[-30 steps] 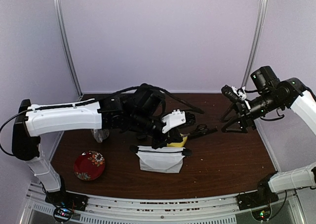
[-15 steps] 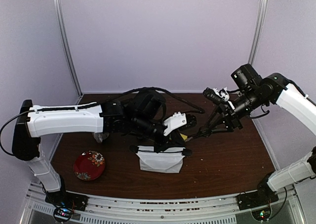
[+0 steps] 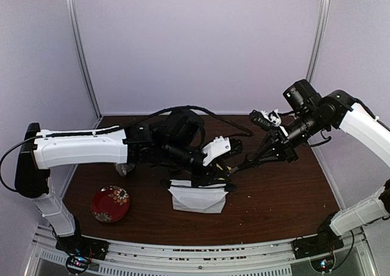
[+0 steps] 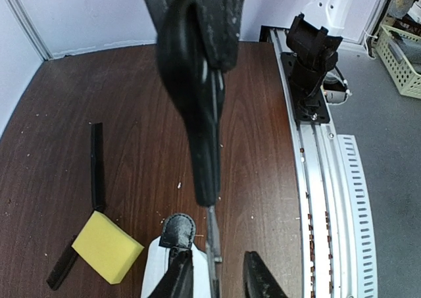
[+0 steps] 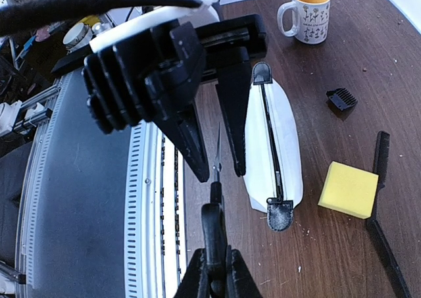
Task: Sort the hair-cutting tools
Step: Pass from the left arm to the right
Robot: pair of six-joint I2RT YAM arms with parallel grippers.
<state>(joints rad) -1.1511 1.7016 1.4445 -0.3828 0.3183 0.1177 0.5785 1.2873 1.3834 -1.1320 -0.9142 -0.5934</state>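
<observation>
When the scissors are held: I think they feel light and hard, and they will not bend. The metal part looks smooth, so it could slip.
Best spot to hold: the thick black handle. It is fatter than the blade and not sharp.
Careful part: the blade is thin and pointy. I think it could poke the soft white pouch.
Scissors look: small, with a black handle and a thin silver blade. The two blades look shut into one line.
Scissors place: up in the air above the table, near the pouch. The handle end is with the right gripper. The blade tip sits between the fingers of the left gripper.
Right gripper: its two fingers are pressed together on the black handle.
Left gripper: its fingers are apart, one on each side of the blade. A gap shows on both sides, so it is not squeezing.
Other tools: a black comb and a small black square piece lie on the table near the yellow sponge.
</observation>
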